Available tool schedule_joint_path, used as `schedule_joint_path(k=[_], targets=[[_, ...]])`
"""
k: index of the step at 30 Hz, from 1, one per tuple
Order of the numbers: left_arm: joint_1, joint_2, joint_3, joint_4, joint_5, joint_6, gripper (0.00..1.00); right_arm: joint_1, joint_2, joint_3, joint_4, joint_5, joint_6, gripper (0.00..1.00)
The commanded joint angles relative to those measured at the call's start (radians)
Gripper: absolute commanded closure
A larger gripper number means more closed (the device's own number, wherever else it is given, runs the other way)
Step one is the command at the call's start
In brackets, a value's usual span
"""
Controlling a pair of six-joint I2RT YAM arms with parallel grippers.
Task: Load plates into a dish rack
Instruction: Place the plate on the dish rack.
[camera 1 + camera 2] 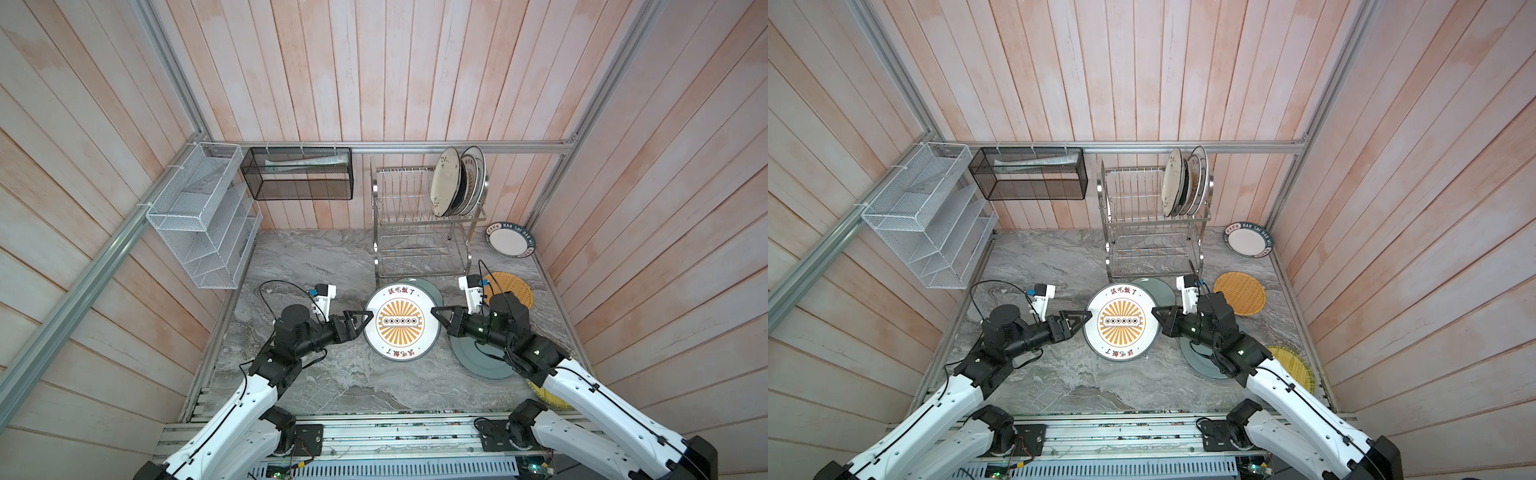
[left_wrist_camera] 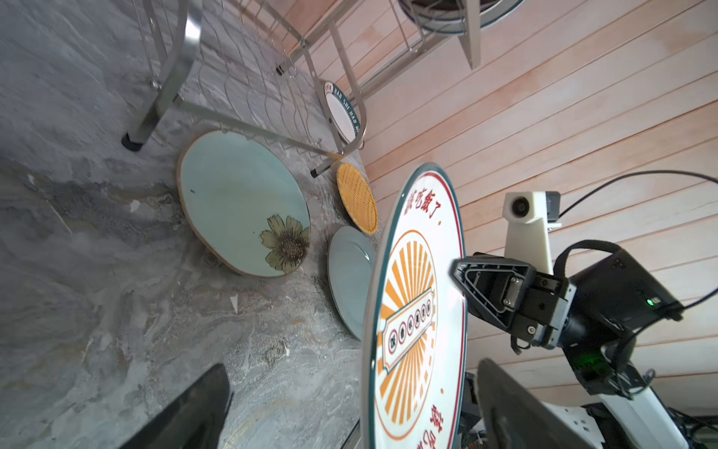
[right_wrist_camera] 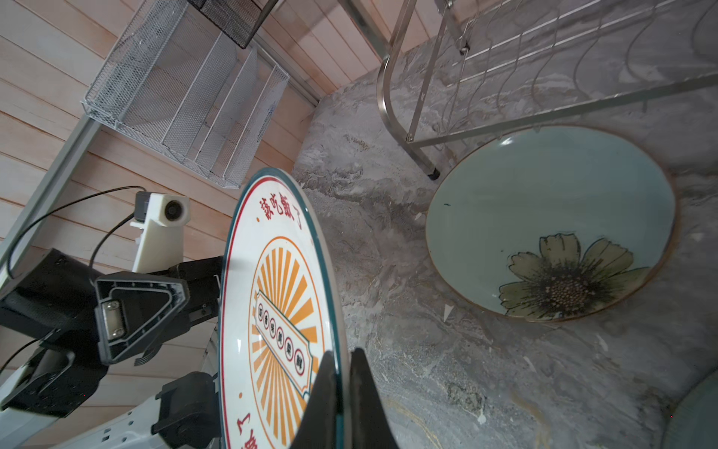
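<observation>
- White mesh organiser (image 1: 203,216) on the side wall, well beyond the left gripper (image 1: 366,316).
- Black mesh basket (image 1: 297,174) hanging farther back.
- Grey marbled counter (image 1: 316,266) beneath it.

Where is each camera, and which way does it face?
Top views: overhead pair, looking down on table, rack, left arm and right arm.
Left wrist: on the left arm, facing the sunburst plate; open left claw and right claw show.
Right wrist: on the right arm, facing the left claw; right claw shut on that plate.
Shared: both wrist views show the flower plate.
</observation>
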Motion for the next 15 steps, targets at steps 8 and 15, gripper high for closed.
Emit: schedule_joint_path(k=[8,15], targets=[[0.026,-0.100,0.153,-0.249,-0.144,0.337,0.00,0.001,0.048,0.368,-0.098,0.282,-0.161,1.00],[0.026,-0.264,0.041,-0.164,-0.204,0.420,0.00,0.001,0.188,0.676,-0.137,0.401,-0.261,1.00]])
